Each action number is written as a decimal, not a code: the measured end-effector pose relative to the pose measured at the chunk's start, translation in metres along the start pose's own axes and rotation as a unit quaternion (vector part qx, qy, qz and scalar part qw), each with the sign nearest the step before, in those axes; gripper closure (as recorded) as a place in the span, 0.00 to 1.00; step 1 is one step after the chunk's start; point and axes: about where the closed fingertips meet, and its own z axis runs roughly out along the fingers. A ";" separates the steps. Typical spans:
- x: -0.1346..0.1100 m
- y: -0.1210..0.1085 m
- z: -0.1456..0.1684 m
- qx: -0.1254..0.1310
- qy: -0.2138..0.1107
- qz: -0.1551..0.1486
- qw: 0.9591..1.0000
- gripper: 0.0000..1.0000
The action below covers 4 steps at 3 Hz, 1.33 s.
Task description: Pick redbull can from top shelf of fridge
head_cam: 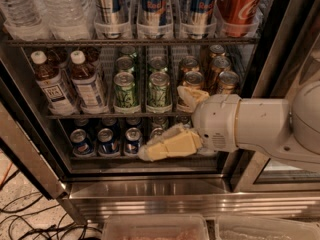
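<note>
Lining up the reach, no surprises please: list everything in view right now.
fridge: one, stainless frame, dark inside
top shelf: one, dark wire rack, uppermost
redbull cans: three, silver and blue, clear trays on top shelf, centre
Coca-Cola can: one, red, top shelf, right of them
water bottles: two, clear, top shelf, left
tea bottles: two, brown with white caps, middle rack, left
green cans: two in front, more behind, middle rack
bronze cans: several, middle rack, right
blue cans: three, lowest rack, left
plastic bins: two, clear, bottom edge
cables: several, dark, floor, lower left
arm: one, white, at right
gripper: one, cream fingers open, in front of the lower racks, below the top shelf
</note>
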 end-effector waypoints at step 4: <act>0.016 -0.015 -0.006 0.174 -0.081 0.065 0.979 0.00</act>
